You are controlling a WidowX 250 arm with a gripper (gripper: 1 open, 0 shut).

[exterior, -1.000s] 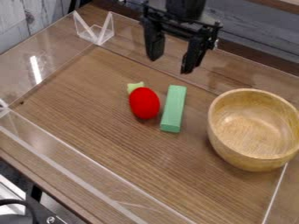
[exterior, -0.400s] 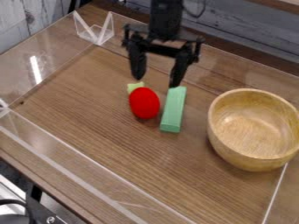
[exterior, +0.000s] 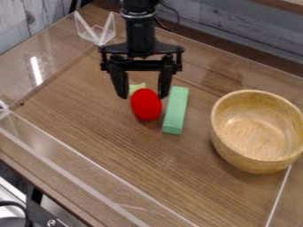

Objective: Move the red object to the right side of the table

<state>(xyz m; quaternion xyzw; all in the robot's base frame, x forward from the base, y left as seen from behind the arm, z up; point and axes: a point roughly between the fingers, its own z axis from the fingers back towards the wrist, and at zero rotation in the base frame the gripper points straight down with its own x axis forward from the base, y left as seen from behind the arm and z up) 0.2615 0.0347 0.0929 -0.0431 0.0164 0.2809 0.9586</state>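
Spread wide, the black gripper point(exterior: 141, 87) points straight down with one finger on either side of the red object's upper part, not clamped on it. At the table's point(exterior: 106, 151) centre sits the red object point(exterior: 145, 105), a small round bright-red ball with a pale green leafy bit at its top, partly hidden by the fingers. Just beside it, at three o'clock, lies a light-green block point(exterior: 175, 110). Farther toward three o'clock stands a wooden bowl point(exterior: 257, 129), much larger than the ball.
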